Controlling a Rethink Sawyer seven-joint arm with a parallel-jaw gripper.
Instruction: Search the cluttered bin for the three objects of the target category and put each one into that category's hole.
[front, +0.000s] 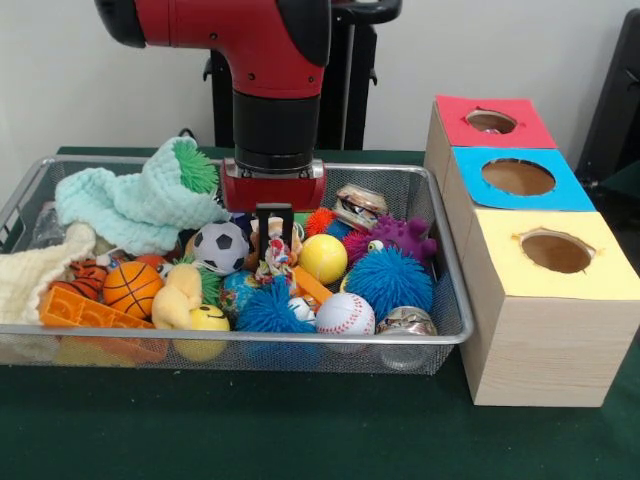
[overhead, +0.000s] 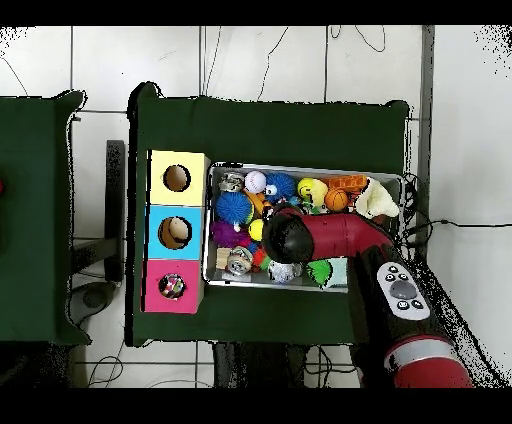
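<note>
Count: 1 wire bin, 1 wooden box with 3 holes, red, blue, yellow. In the bin: 1 baseball, 1 soccer ball, 1 basketball, 2 yellow balls, one with a smiley face, 2 blue spiky balls, 1 purple spiky toy.

My arm comes straight down over the bin's middle. My claw is down among the toys; I cannot tell how wide it stands or whether it holds anything. The soccer ball sits just beside it, the plain yellow ball on the other side, the baseball nearer the front rim.

Red arm with black joints — grey button panel on top.
</note>
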